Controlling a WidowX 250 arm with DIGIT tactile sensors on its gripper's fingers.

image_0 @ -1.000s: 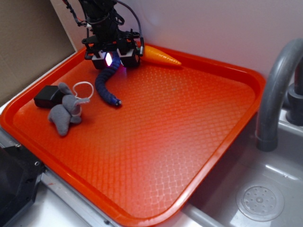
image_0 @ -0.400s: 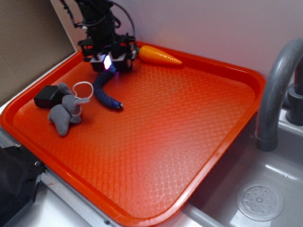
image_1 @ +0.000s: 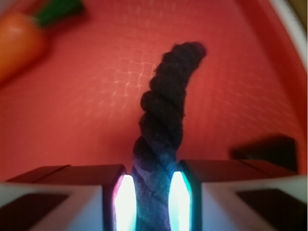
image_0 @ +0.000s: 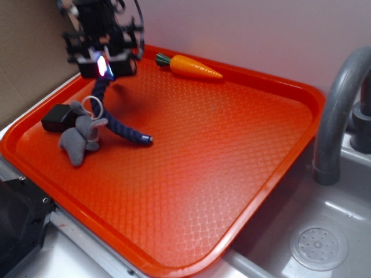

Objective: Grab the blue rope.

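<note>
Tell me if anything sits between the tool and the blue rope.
Nothing visible does: the tool is shut directly on the thick navy braided rope, its pads touching both sides.

Dark navy braided blue rope hangs curved, lower end touching the tray.

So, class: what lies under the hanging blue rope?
Under the blue rope, held in the gripper, is bare orange tray; its free end touches the tray. The rope passes close by the grey plush toy.
</note>
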